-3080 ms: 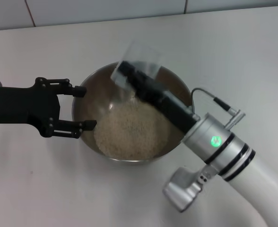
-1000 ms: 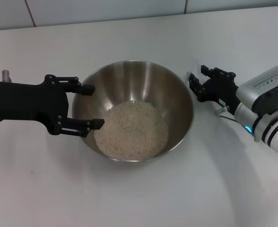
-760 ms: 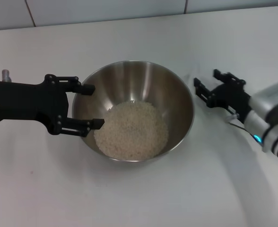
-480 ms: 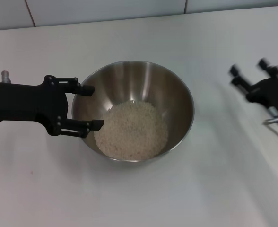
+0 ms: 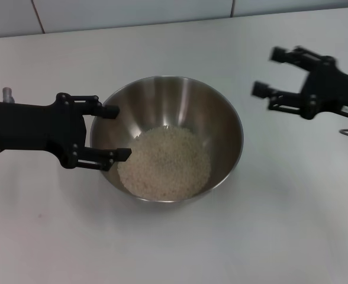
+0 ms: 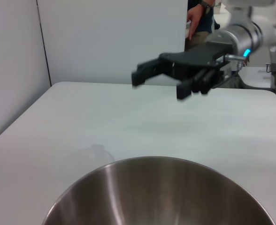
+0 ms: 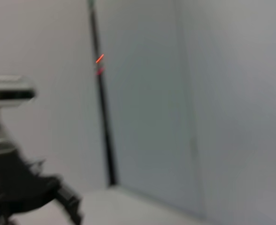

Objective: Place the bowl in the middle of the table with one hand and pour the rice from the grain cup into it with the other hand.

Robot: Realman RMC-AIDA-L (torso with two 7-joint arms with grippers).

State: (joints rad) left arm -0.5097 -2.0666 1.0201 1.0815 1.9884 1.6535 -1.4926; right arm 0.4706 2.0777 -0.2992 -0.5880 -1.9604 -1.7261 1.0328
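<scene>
The steel bowl (image 5: 168, 100) stands in the middle of the white table (image 5: 180, 242) and holds a mound of rice (image 5: 165, 163). My left gripper (image 5: 116, 132) is open, its two fingers astride the bowl's left rim. My right gripper (image 5: 267, 72) is open and empty, raised to the right of the bowl; it also shows in the left wrist view (image 6: 159, 86). The transparent grain cup (image 6: 95, 153) shows faintly in the left wrist view, upright on the table beyond the bowl's rim (image 6: 157, 161). I cannot make it out in the head view.
A wall with a dark seam (image 5: 132, 23) runs along the table's far edge. A person (image 6: 201, 18) stands behind the table in the left wrist view. The right wrist view shows only blurred walls and a dark shape (image 7: 25, 192).
My right gripper, earlier tipping the cup over the bowl, then low beside the bowl's right rim, has let go and swung up and away to the right. Left gripper and bowl have not moved.
</scene>
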